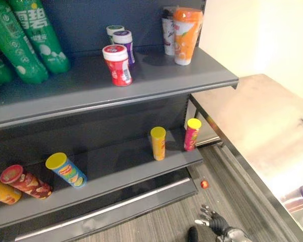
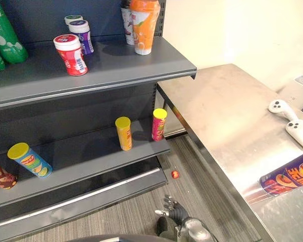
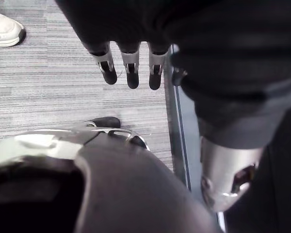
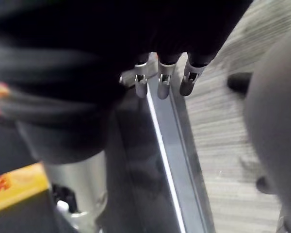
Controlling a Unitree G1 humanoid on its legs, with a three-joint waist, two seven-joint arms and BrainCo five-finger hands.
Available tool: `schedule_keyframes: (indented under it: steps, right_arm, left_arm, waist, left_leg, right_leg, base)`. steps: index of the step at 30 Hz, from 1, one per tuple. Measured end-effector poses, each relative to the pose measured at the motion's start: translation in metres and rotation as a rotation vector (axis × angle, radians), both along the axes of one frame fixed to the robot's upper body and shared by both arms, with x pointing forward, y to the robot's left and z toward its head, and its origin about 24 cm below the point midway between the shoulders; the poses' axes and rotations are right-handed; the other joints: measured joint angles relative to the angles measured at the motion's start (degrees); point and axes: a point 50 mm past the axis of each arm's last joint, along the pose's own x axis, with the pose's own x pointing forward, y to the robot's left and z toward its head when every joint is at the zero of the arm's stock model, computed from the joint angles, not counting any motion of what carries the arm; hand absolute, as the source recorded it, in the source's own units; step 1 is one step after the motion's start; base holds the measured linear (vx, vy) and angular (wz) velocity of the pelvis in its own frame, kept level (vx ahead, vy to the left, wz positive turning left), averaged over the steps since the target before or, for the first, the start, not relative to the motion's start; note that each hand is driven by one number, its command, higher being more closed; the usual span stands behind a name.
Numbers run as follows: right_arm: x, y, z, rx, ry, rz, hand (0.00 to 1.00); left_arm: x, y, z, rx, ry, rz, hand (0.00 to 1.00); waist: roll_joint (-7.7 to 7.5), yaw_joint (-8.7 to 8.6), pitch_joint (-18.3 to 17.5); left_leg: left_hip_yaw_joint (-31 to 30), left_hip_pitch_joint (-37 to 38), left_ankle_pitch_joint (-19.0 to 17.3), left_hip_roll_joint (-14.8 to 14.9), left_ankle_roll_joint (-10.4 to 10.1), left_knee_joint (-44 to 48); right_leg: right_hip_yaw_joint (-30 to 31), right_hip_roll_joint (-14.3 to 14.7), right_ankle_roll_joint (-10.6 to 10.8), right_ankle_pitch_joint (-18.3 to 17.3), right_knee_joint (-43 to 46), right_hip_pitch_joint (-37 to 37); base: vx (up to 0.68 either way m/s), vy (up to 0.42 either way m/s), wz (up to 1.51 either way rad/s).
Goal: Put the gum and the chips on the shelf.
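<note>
The shelf rose above and to the left of the right robot hand, which hung low over the floor, fingers spread and empty. The left robot hand also hung with straight fingers, holding nothing. The bench lay up and to the right of the right robot hand.

The likeliest trouble sat there. The purple chips can stood upright near the bench's edge, so a clumsy reach could have knocked it off, and its smooth round wall could have slipped from a loose grip. Setting it on the lower board could also have toppled the yellow chips can, which stood up and left of that hand.

The purple can looked glossy, with orange print. The red gum bottle stood on the upper board, far above the hand. A small red thing lay on the floor just beyond the fingers, too small to tell what it was.
</note>
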Motion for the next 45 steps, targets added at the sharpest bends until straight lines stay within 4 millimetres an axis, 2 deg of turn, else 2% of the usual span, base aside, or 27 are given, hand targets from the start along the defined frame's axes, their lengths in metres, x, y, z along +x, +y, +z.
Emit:
schedule_keyframes:
  steps: [1,5,10,15,18,21,22,24,26,27,28,29,30,31,32,34,35,36,37,38,39,40,41,42,45]
  right_arm:
    - [-0.007,-0.008,-0.006,-0.037,0.022,-0.034,0.00]
    - [-0.012,-0.023,-0.012,-0.119,0.029,-0.109,0.00]
    - [-0.018,-0.031,-0.015,-0.159,0.023,-0.184,0.00]
    - [-0.048,-0.041,-0.028,-0.197,0.175,-0.293,0.00]
    - [-0.060,-0.046,-0.030,-0.221,0.207,-0.347,0.00]
    - [-0.066,-0.046,-0.032,-0.230,0.221,-0.403,0.00]
    - [-0.070,-0.047,-0.032,-0.236,0.229,-0.436,0.00]
    - [-0.074,-0.047,-0.032,-0.221,0.229,-0.485,0.00]
    - [-0.082,-0.043,-0.033,-0.185,0.226,-0.584,0.00]
    - [-0.086,-0.042,-0.033,-0.173,0.225,-0.622,0.00]
    - [-0.086,-0.042,-0.032,-0.169,0.209,-0.644,0.00]
    - [-0.083,-0.044,-0.031,-0.170,0.193,-0.645,0.00]
    - [-0.076,-0.045,-0.031,-0.163,0.175,-0.644,0.00]
    - [-0.076,-0.046,-0.031,-0.155,0.173,-0.651,0.00]
    - [-0.079,-0.046,-0.032,-0.152,0.185,-0.660,0.00]
    - [-0.080,-0.046,-0.033,-0.150,0.192,-0.668,0.00]
    - [-0.079,-0.046,-0.033,-0.147,0.179,-0.666,0.00]
    - [-0.070,-0.044,-0.032,-0.133,0.157,-0.655,0.00]
    - [-0.066,-0.042,-0.032,-0.126,0.146,-0.644,0.00]
    - [-0.060,-0.041,-0.031,-0.123,0.123,-0.638,0.00]
    - [-0.062,-0.046,-0.030,-0.138,0.124,-0.643,0.00]
    - [-0.060,-0.044,-0.031,-0.134,0.125,-0.639,0.00]
    - [-0.060,-0.041,-0.031,-0.125,0.127,-0.634,0.00]
    - [-0.065,-0.038,-0.032,-0.124,0.139,-0.620,0.00]
    - [-0.056,-0.037,-0.031,-0.116,0.103,-0.594,0.00]
  left_arm:
    - [0.002,0.000,0.000,-0.012,-0.010,0.005,0.00]
    - [0.002,-0.001,0.000,-0.022,-0.017,0.017,0.00]
    - [0.001,-0.002,0.000,-0.026,-0.014,0.042,0.00]
    - [-0.001,-0.005,-0.001,-0.031,-0.001,0.071,0.00]
    - [-0.004,-0.007,-0.002,-0.029,0.006,0.120,0.00]
    - [-0.004,-0.007,-0.002,-0.030,0.004,0.153,0.00]
    - [-0.004,-0.005,-0.002,-0.027,0.002,0.158,0.00]
    - [-0.004,-0.003,-0.001,-0.024,0.003,0.156,0.00]
    - [-0.005,-0.001,-0.001,-0.031,0.008,0.169,0.00]
    - [-0.005,-0.001,-0.001,-0.034,0.010,0.183,0.00]
    - [-0.010,-0.003,-0.002,-0.041,0.022,0.208,0.00]
    - [-0.012,-0.007,-0.003,-0.053,0.024,0.223,0.00]
    - [-0.009,-0.008,-0.003,-0.055,0.016,0.226,0.00]
    - [-0.001,-0.007,-0.002,-0.055,-0.004,0.220,0.00]
    - [0.005,-0.005,-0.002,-0.054,-0.018,0.216,0.00]
    - [0.007,-0.004,-0.001,-0.057,-0.029,0.218,0.00]
    - [0.008,-0.001,0.000,-0.056,-0.037,0.216,0.00]
    - [0.015,0.004,0.001,-0.049,-0.054,0.213,0.00]
    - [0.016,0.003,0.001,-0.051,-0.054,0.208,0.00]
    - [0.018,0.003,0.001,-0.057,-0.061,0.207,0.00]
    - [0.020,-0.003,0.000,-0.074,-0.068,0.207,0.00]
    - [0.024,-0.004,0.001,-0.076,-0.081,0.204,0.00]
    - [0.030,0.000,0.002,-0.066,-0.098,0.198,0.00]
    - [0.031,0.001,0.003,-0.059,-0.113,0.197,0.00]
    - [0.029,0.003,0.003,-0.054,-0.114,0.200,0.00]
  waist:
    - [0.16,-0.23,0.0]
    - [0.54,-0.12,0.2]
    - [0.54,-0.03,0.1]
    - [0.49,-0.03,0.1]
    - [0.67,-0.09,0.0]
    - [0.27,-0.16,0.8]
    - [0.07,-0.14,0.9]
    - [-0.53,-0.16,0.9]
    - [-1.30,-0.23,1.7]
    - [-1.48,-0.23,2.1]
    - [-1.01,-0.12,3.0]
    - [0.64,0.05,3.3]
    - [0.93,-0.04,4.2]
    - [0.88,-0.37,5.5]
    - [0.65,0.01,5.8]
    - [0.34,0.15,5.9]
    - [-0.22,0.08,5.7]
    - [-1.15,0.04,6.3]
    - [-0.74,0.09,6.5]
    - [-0.78,0.00,6.7]
    - [0.31,-0.06,6.5]
    - [0.02,-0.30,6.8]
    - [-0.37,-0.11,7.0]
    - [-1.71,0.12,6.5]
    - [-1.86,0.15,5.8]
  left_leg:
    - [0.0,0.1,0.0,0.0,0.0,0.0]
    - [0.2,1.0,0.0,0.0,0.0,0.0]
    - [-0.1,1.1,-0.2,-0.3,0.1,-0.3]
    - [-0.5,1.1,-0.1,-0.7,0.1,-0.5]
    - [-0.7,1.3,-0.2,-1.1,0.2,-0.9]
    - [-1.5,1.8,-0.9,-1.2,0.8,0.4]
    - [-1.7,1.9,-2.1,-1.5,1.3,2.2]
    - [-1.6,2.0,-2.8,-2.9,2.0,2.8]
    - [0.0,2.2,-2.8,-4.4,2.9,2.5]
    - [1.6,2.6,-3.0,-4.5,3.3,2.6]
    - [5.3,3.3,-3.2,-3.6,4.0,3.2]
    - [8.0,2.9,-3.3,-2.1,4.6,3.8]
    - [10.7,2.9,-3.3,-0.9,4.7,4.2]
    - [13.4,2.8,-3.2,0.6,4.6,4.7]
    - [15.6,2.7,-3.0,1.8,4.4,5.0]
    - [20.2,2.2,-2.8,3.4,4.0,5.8]
    - [23.4,1.7,-2.6,3.3,3.7,6.5]
    - [25.9,1.5,-2.2,3.3,4.3,7.7]
    - [26.4,0.8,-1.8,3.4,5.1,7.9]
    - [24.4,0.0,-1.0,0.8,5.6,4.5]
    - [25.0,0.7,0.3,-0.7,5.6,0.4]
    - [26.0,0.8,0.6,-0.9,5.1,0.1]
    - [26.8,1.0,0.6,-1.0,5.0,0.7]
    - [28.2,2.0,0.7,-1.1,4.8,1.7]
    - [28.9,1.8,1.5,-0.6,3.5,1.6]
  right_leg:
    - [0.0,0.0,0.0,0.0,0.1,0.0]
    - [0.1,0.0,0.0,-0.1,0.3,0.7]
    - [-0.1,-0.3,0.2,-0.3,0.3,1.0]
    - [-0.5,-0.8,0.0,-0.5,0.3,1.1]
    - [-0.7,-1.1,0.3,-0.7,0.6,1.1]
    - [-1.1,-1.7,0.8,-3.3,4.8,0.6]
    - [-1.1,-2.9,1.5,-5.6,10.4,-1.0]
    - [-0.6,-4.7,2.4,-7.1,15.0,-3.1]
    - [-0.2,-6.3,4.0,-6.1,16.2,-4.5]
    - [-0.3,-6.2,3.8,-4.1,16.1,-5.1]
    - [-0.6,-4.5,4.4,2.0,12.7,-5.4]
    - [-1.7,-3.5,3.6,3.8,11.1,-5.4]
    - [-7.0,-3.9,-0.3,2.2,16.0,-6.5]
    - [-14.0,-6.1,-5.0,-4.1,27.6,-7.8]
    - [-17.6,-7.9,-5.5,-7.1,33.5,-7.5]
    - [-21.1,-11.2,-5.8,-7.8,38.4,-4.7]
    - [-22.0,-13.2,-5.1,-6.5,37.3,-2.0]
    - [-23.2,-11.6,-3.9,-6.1,32.2,-1.7]
    - [-24.4,-10.8,-4.6,-5.6,29.1,-1.2]
    - [-23.7,-9.2,-4.8,-4.9,21.9,0.1]
    - [-22.8,-7.6,-3.9,-5.1,16.3,1.3]
    - [-22.8,-8.1,-3.8,-7.1,16.8,1.3]
    - [-22.9,-9.3,-4.5,-10.5,20.1,0.9]
    - [-22.5,-9.5,-2.8,-10.4,19.5,1.2]
    - [-22.0,-7.2,-2.3,-10.1,14.7,2.4]
  base:
    - [-0.02,-0.010,-0.09]
    - [-0.02,-0.008,-0.01]
    - [-0.03,-0.011,0.03]
    - [-0.02,-0.005,0.04]
    - [-0.01,0.005,0.04]
    - [0.00,0.042,0.13]
    - [0.00,0.078,0.12]
    - [-0.02,0.112,0.00]
    - [-0.05,0.104,-0.29]
    - [-0.10,0.079,-0.85]
    - [-0.15,0.096,-1.12]
    - [-0.22,0.122,-1.35]
    - [-0.24,0.108,-1.31]
    - [-0.22,0.105,-1.34]
    - [-0.15,0.069,-1.45]
    - [-0.05,-0.013,-1.38]
    - [0.02,-0.097,-1.61]
    - [0.00,-0.130,-1.57]
    - [-0.11,-0.163,-1.42]
    - [-0.24,-0.133,-1.14]
    - [-0.22,-0.110,-0.92]
    - [-0.12,-0.067,-0.53]
    - [0.02,-0.142,-0.35]
    - [0.03,-0.150,-0.44]
    - [-0.04,-0.207,-0.47]
